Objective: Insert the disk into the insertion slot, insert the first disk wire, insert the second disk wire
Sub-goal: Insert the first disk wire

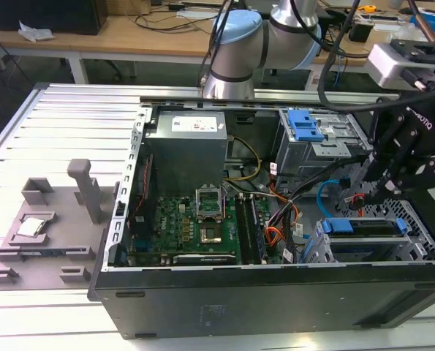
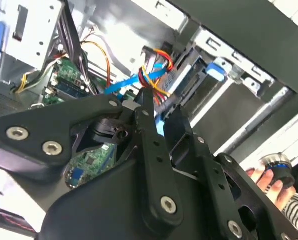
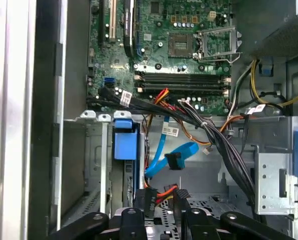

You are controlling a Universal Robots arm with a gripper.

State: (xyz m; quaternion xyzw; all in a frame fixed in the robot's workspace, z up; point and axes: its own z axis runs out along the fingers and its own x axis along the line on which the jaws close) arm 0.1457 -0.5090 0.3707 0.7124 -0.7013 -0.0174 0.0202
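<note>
Judging from the exterior view, the first step is done: the disk [image 1: 343,225] is seen at the lower right of the frame, seated in the insertion slot [image 1: 422,241], with its blue front bar at the cage's opening. The gripper [image 1: 378,196] is poised just above it, near the right edge. At the bottom centre of the first wrist view, the fingers [image 3: 182,200] are part open, with the red, orange and yellow first disk wire [image 3: 166,190] between them, not yet gripped. The gripper is therefore judged to be still open at that wire's end, which is not yet plugged in. The blue second disk wire [image 3: 175,161] is seen loose in mid-frame, its connector hanging free. Both wire insertions are counted as left.
</note>
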